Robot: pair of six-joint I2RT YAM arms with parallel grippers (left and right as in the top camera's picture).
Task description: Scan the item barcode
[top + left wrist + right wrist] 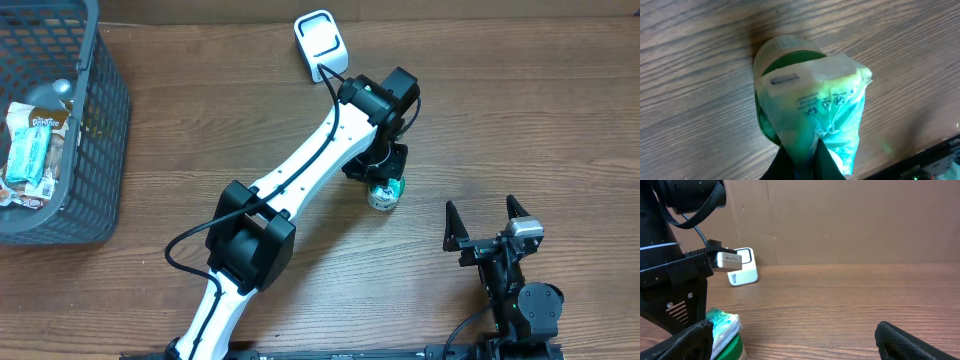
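So the grab looks done: the left fingers (780, 170) are clenched on the top of the green pouch (815, 110), which sits on a round green tub right below them. No scan yet though. The scanner (320, 42) is well beyond the fingers, so lifting and showing the barcode is what's left. Right fingers (452, 230) hang spread, empty.

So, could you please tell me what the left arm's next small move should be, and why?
Probably lift the green packet straight up: the left gripper has its jaws shut on it, it seemingly rests on a round green tub, and the white scanner lies farther back.
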